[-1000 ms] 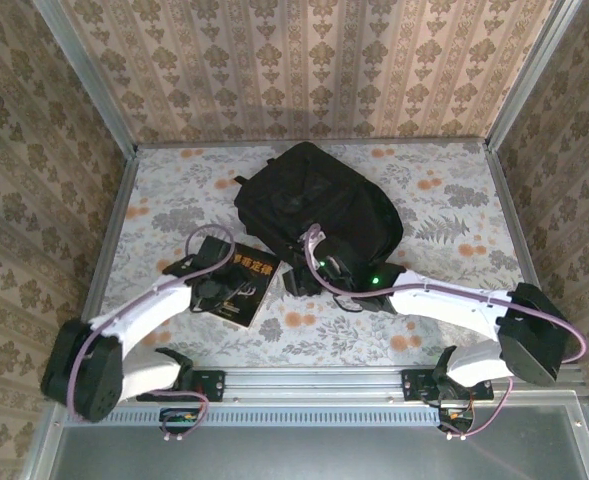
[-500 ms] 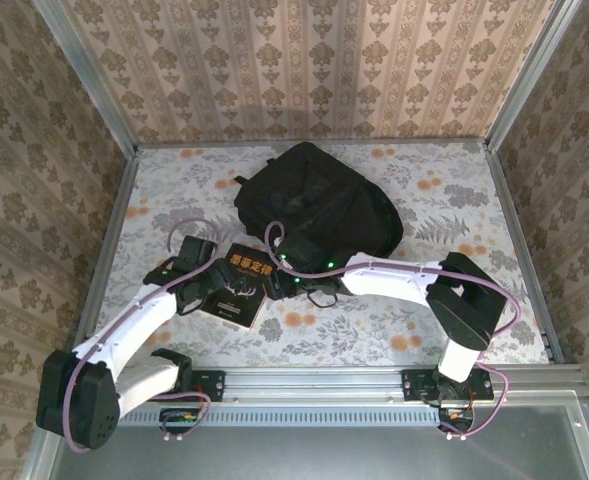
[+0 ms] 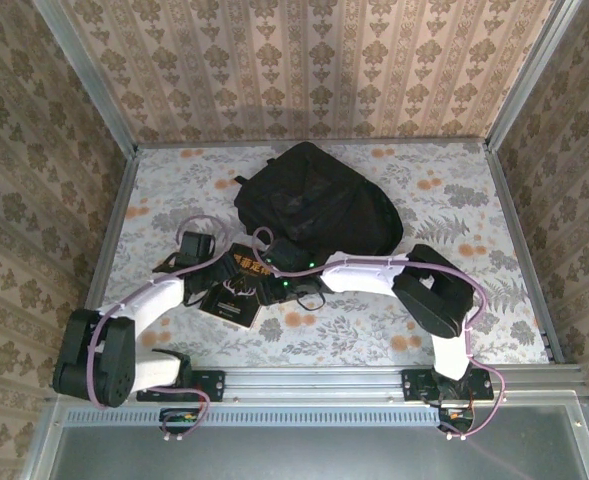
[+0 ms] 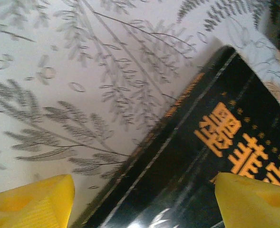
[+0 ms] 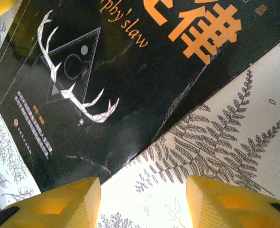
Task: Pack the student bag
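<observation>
The student bag [image 3: 314, 205], a large black backpack, lies at the back middle of the table. In front of it lies a black book [image 3: 237, 306] with orange characters [image 4: 225, 137] and a white antler drawing [image 5: 73, 90]. My left gripper [image 3: 219, 292] is open at the book's left edge. In its wrist view the left gripper [image 4: 144, 209] has one yellow fingertip [image 4: 33, 199] over the cloth and the other over the cover. My right gripper [image 3: 271, 288] is open at the book's right edge. In its own view the right gripper [image 5: 142, 206] shows cloth between its fingertips [image 5: 59, 204].
A floral tablecloth [image 3: 454, 210] covers the table. Metal rails [image 3: 514, 230] and patterned walls close it in on three sides. The right arm's forearm [image 3: 364, 272] stretches across the front of the bag.
The right arm has swung left from the bag's front to the book's right edge. The left gripper has stayed at the book's left edge, while its arm folded back.
</observation>
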